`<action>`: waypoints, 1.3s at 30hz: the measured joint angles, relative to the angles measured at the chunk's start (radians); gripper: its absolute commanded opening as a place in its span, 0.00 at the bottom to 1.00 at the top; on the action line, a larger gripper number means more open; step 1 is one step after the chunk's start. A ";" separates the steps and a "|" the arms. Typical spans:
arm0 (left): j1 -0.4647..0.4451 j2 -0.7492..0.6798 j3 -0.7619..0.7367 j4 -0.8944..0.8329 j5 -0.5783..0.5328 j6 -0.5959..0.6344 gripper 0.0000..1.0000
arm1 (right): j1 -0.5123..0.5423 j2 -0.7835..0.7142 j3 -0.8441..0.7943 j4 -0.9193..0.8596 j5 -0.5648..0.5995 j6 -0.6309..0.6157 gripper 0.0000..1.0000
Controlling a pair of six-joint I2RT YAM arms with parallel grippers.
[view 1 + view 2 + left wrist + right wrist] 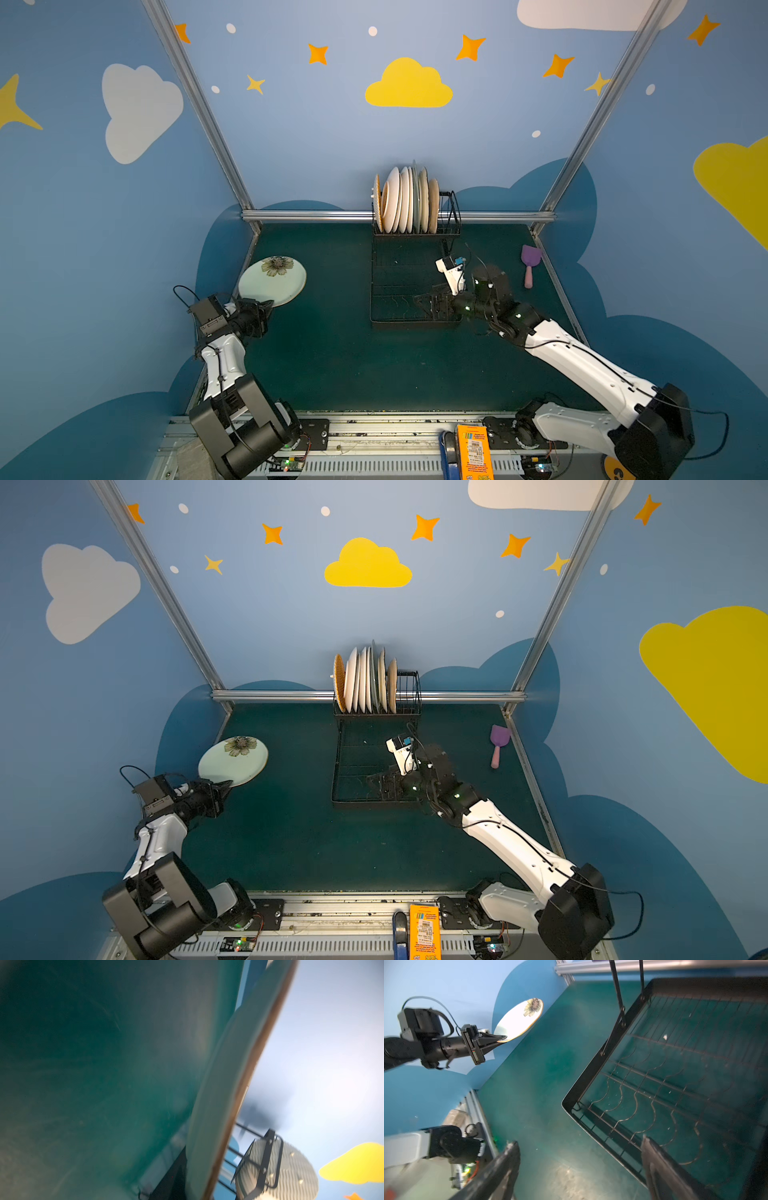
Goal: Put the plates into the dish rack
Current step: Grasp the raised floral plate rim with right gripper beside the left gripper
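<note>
While the left gripper (266, 305) is clamped on the near rim of the flowered plate (272, 282), that plate hangs by the tabletop's (332, 365) left edge, seemingly clear of it. In both top views the rack (374, 282) lies to its right and farther back, at the middle of the far edge. The racked plates (405, 199) stand on edge, faces turned left and right, with bare wires only at the row's right end. The right gripper (432, 305) hovers with its jaws wide over the tray's near right corner, holding nothing.

The same layout shows in a top view: plate (232, 762) left, rack (334, 762) right, well apart.

From the left wrist, the plate's brown-edged rim (218, 1105) crosses the picture, with the rack (268, 1157) beyond it. The fingers are hidden.

From the right wrist, the left gripper (500, 1038) pinches the plate (517, 1022), which tilts up away from it. The right fingers (504, 1167) spread over the tray (591, 1072).

I judge the left arm must carry the plate right and back, then turn it on edge parallel to the row.
</note>
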 measured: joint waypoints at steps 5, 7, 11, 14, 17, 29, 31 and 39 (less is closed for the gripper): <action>-0.112 -0.035 0.021 -0.084 0.034 0.061 0.04 | 0.064 -0.014 -0.094 0.126 0.013 -0.210 0.89; -0.151 -0.040 0.021 -0.109 0.048 0.071 0.04 | 0.092 -0.001 -0.098 0.161 0.011 -0.291 0.89; -0.198 -0.047 0.021 -0.139 0.067 0.081 0.04 | 0.177 0.057 -0.065 0.210 0.017 -0.491 0.89; -0.219 -0.068 0.021 -0.151 0.070 0.082 0.04 | 0.265 0.128 -0.008 0.213 0.044 -0.652 0.87; -0.241 -0.090 0.021 -0.164 0.079 0.088 0.04 | 0.351 0.209 0.051 0.225 0.091 -0.805 0.84; -0.286 -0.159 0.021 -0.211 0.094 0.086 0.04 | 0.462 0.554 0.240 0.371 0.266 -1.071 0.85; -0.291 -0.168 0.021 -0.224 0.094 0.086 0.04 | 0.465 0.598 0.291 0.389 0.301 -1.093 0.85; -0.294 -0.187 0.021 -0.240 0.088 0.071 0.04 | 0.469 0.707 0.431 0.416 0.375 -1.153 0.84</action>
